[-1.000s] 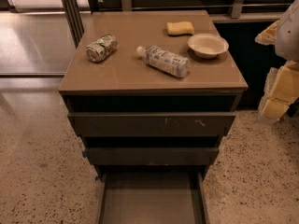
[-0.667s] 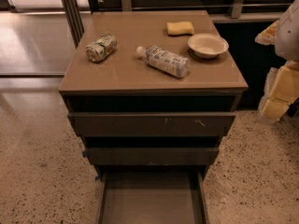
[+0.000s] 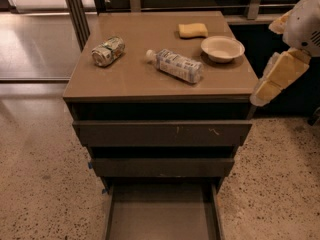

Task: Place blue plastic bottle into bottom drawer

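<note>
The blue plastic bottle [image 3: 177, 66] lies on its side on the cabinet top [image 3: 130, 81], near the middle, with its white cap pointing left. The bottom drawer [image 3: 162, 219] is pulled out at the cabinet's foot, and the part of its flat floor that shows is bare. My gripper [image 3: 277, 79] hangs in the air at the right edge of the view, just off the cabinet's right front corner. It is to the right of the bottle, apart from it, and holds nothing that I can see.
A crushed green-and-white can [image 3: 107, 51] lies on the left of the cabinet top. A yellow sponge [image 3: 193, 30] and a white bowl [image 3: 222, 48] sit at the back right, the bowl close to the bottle. The two upper drawers [image 3: 162, 133] stand slightly out. A metal post [image 3: 75, 9] stands at the back left.
My gripper has moved left, closer to the cabinet's right front corner. The bottle, can, bowl and drawers have not moved.
</note>
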